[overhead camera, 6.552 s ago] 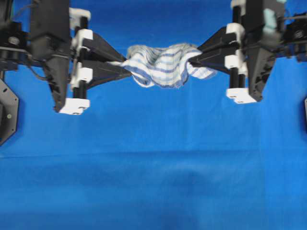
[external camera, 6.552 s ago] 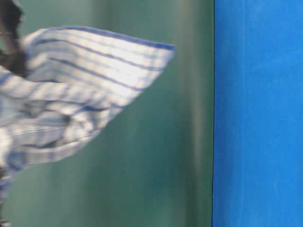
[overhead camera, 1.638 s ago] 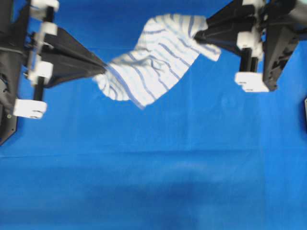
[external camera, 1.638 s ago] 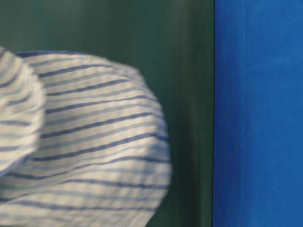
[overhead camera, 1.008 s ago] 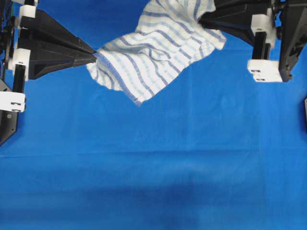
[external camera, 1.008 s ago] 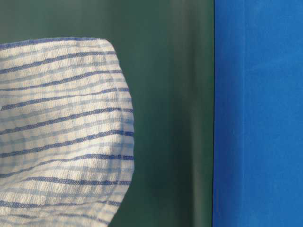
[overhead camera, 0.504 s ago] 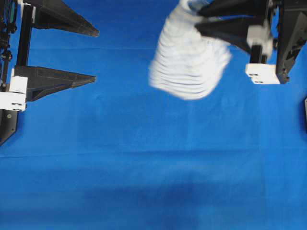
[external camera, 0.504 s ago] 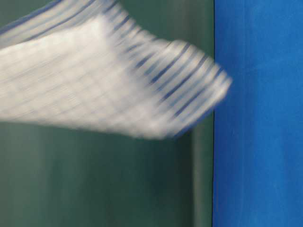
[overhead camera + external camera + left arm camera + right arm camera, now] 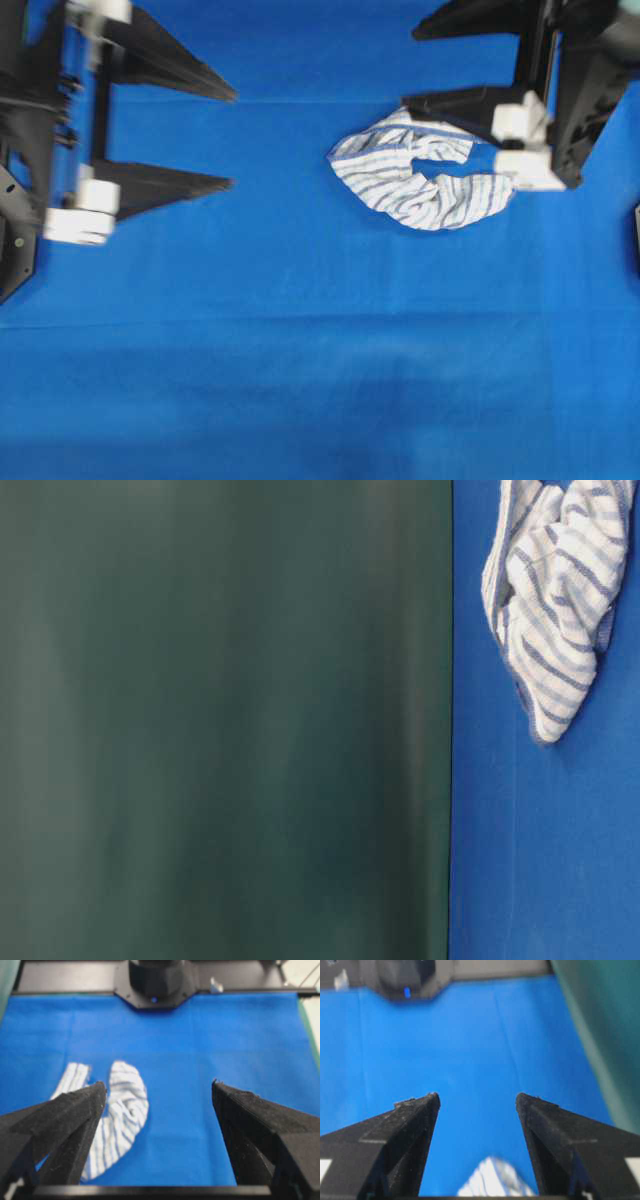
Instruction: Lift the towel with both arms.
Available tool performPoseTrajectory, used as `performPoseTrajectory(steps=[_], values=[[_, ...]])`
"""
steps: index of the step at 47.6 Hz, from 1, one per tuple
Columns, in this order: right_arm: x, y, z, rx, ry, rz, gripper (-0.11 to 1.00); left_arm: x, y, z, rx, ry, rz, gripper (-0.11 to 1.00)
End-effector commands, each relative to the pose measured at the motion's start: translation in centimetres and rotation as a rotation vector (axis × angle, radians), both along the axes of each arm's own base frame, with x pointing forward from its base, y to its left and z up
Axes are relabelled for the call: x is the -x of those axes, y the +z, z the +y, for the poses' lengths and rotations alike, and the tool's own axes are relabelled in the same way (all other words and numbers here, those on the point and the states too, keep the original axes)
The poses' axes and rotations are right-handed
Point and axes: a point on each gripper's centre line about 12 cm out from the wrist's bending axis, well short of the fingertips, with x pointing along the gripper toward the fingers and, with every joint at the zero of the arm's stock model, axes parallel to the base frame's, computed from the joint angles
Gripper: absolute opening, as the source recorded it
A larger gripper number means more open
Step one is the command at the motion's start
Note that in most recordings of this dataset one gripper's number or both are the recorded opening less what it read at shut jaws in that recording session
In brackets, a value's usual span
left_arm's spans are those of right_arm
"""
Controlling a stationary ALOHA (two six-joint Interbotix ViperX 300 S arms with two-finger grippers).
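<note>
The white towel with blue stripes lies crumpled on the blue table cover, right of centre. In the table-level view the towel rests bunched against the blue surface. My left gripper stands open well to the left of it, holding nothing. The left wrist view shows the towel ahead, partly behind one finger of that gripper. My right gripper is open too, its nearer finger just over the towel's far edge. Below the open right gripper, a corner of the towel shows; nothing lies between its fingertips.
A blue cloth covers the table. A dark green backdrop fills the left of the table-level view. Each wrist view shows the opposite arm's black base at the cloth's far edge.
Both grippers have opened and let go of the towel. It was stretched in the air between them earlier and has dropped in a heap near the right gripper.
</note>
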Motion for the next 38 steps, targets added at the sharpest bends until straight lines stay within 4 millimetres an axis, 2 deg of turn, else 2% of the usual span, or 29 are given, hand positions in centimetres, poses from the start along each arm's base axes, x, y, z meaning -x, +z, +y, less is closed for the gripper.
performPoseTrajectory(steps=[1, 18, 32, 38], values=[[0.6, -1.1, 0.0, -0.015, -0.007, 0.015, 0.65, -1.0, -0.8, 0.1, -0.004, 0.002, -0.011, 0.82], [2.0, -11.7, 0.6, -0.132, -0.048, 0.158, 0.65, -5.2, -8.3, 0.3, -0.027, 0.004, 0.093, 0.82], [3.5, -18.1, 1.1, -0.198, -0.053, 0.2, 0.65, -7.7, -14.2, 1.9, -0.049, 0.034, 0.195, 0.82], [4.1, -20.6, 1.3, -0.21, -0.045, 0.227, 0.65, -8.7, -17.4, 2.6, -0.047, 0.051, 0.236, 0.82]])
